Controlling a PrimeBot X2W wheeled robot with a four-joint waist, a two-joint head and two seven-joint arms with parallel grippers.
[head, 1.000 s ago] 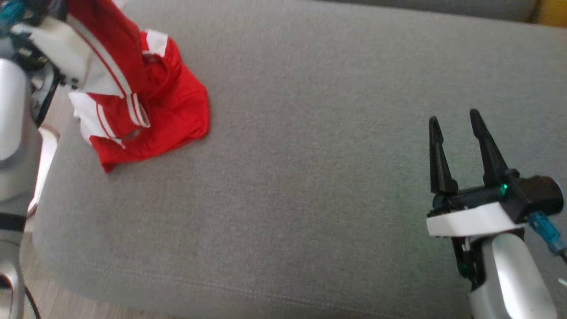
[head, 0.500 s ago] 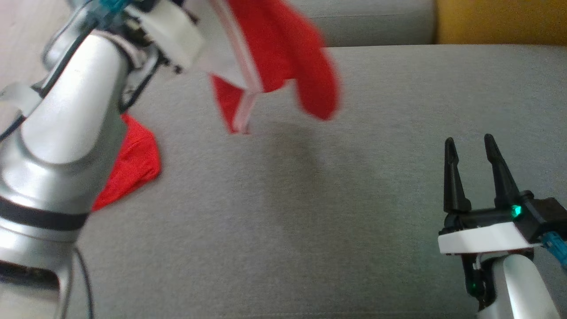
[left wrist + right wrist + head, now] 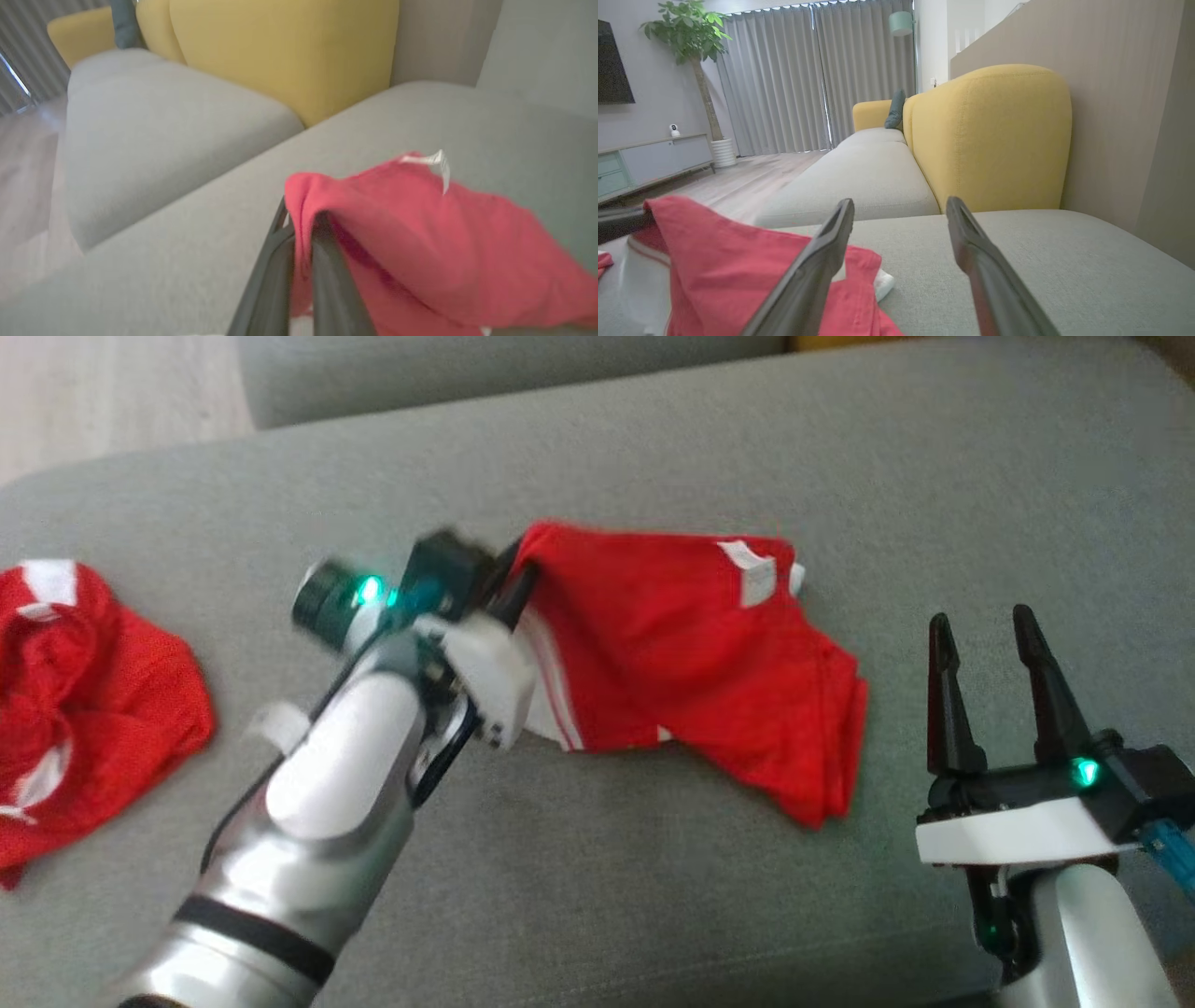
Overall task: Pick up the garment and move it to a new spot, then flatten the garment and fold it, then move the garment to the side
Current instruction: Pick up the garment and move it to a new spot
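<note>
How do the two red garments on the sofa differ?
The middle garment is pinched at one edge by the left gripper; the far-left garment lies untouched. The middle garment is spread fairly wide, a white tag showing; the far-left garment sits bunched up. Both are red with white trim and rest on the grey cushion.

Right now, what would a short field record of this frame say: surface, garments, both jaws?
surface: grey sofa seat
held garment: red with white trim, crumpled, mid-seat
left jaws: shut on the held garment's edge
right jaws: open, empty, right of the held garment
second garment: red and white, bunched, seat's left end
</note>
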